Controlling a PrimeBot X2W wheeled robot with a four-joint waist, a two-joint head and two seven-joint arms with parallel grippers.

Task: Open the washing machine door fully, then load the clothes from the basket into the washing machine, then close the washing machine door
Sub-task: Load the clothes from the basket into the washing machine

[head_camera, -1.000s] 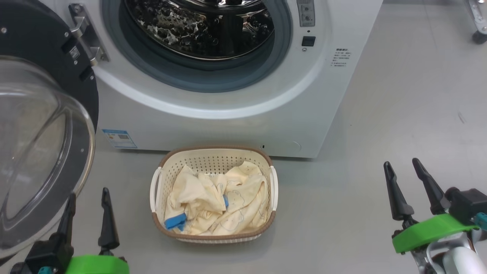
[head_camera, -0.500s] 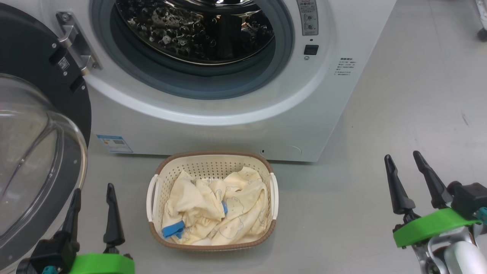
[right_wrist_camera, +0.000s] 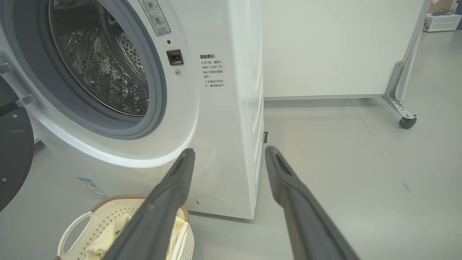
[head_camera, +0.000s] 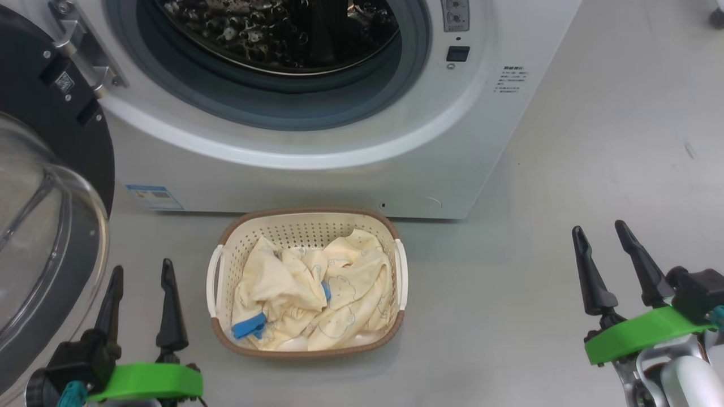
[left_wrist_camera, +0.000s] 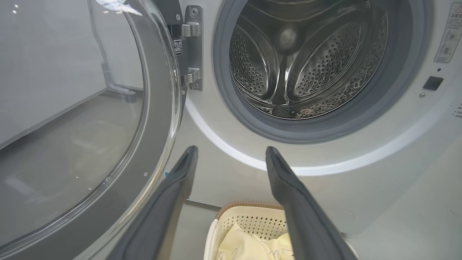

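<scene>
Lying crumpled inside the basket (head_camera: 305, 213), just right of the left tool (head_camera: 141, 267) and well left of the right tool (head_camera: 598, 227): the clothes (head_camera: 339, 282). Beyond both, the washing machine (head_camera: 317, 181) gaping, the washing machine door (head_camera: 51, 215) swung wide beside the left tool. Both tools spread fully, gripping nothing.

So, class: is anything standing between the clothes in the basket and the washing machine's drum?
Nothing visible does. The washing machine door is swung open to the left, off the opening; the basket sits on the floor just in front, below the drum. The left tool and right tool, both open, flank it.
</scene>
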